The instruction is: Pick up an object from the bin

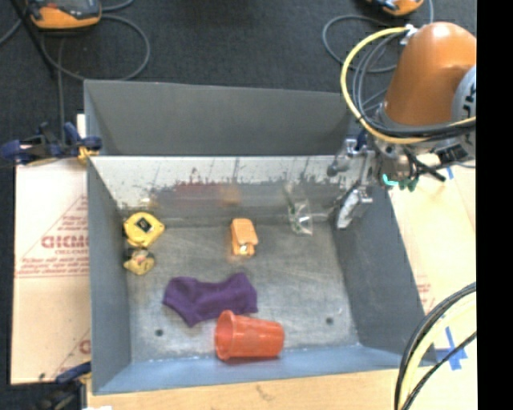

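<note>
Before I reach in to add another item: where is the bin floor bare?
Bare floor lies right of the orange block and red cup, below the gripper, out to the bin's right wall. A smaller gap sits between the block and the yellow tape measure. The purple cloth and cup crowd the front.

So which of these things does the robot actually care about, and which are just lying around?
Job: gripper, grey bin, orange block, yellow tape measure, small yellow toy, purple cloth, red cup.

Lying about, on the floor outside: orange gadget, second orange gadget.
</note>
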Tool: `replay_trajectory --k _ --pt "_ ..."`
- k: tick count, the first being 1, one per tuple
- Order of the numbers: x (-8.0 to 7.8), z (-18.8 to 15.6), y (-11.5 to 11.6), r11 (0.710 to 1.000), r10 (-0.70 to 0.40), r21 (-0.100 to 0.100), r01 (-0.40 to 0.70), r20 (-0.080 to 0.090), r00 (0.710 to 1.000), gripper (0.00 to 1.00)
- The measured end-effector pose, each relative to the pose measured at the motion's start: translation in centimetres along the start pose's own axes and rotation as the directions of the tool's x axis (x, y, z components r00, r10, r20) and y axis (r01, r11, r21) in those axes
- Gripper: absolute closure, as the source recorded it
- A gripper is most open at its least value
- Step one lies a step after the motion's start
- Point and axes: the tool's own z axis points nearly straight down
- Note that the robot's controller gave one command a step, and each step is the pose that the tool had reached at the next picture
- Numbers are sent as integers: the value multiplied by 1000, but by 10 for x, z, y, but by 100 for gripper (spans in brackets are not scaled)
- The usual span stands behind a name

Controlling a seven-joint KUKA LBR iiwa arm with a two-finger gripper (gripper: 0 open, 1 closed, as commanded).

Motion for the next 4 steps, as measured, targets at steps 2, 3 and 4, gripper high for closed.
replay_trajectory --k 2,3,4 --pt "0 83 4 1000 -7 2 7 12 1000 0" --pt "2 151 4 1000 -6 1 6 4 1000 0" --pt "1 130 1 964 265 -3 -265 8 964 0"
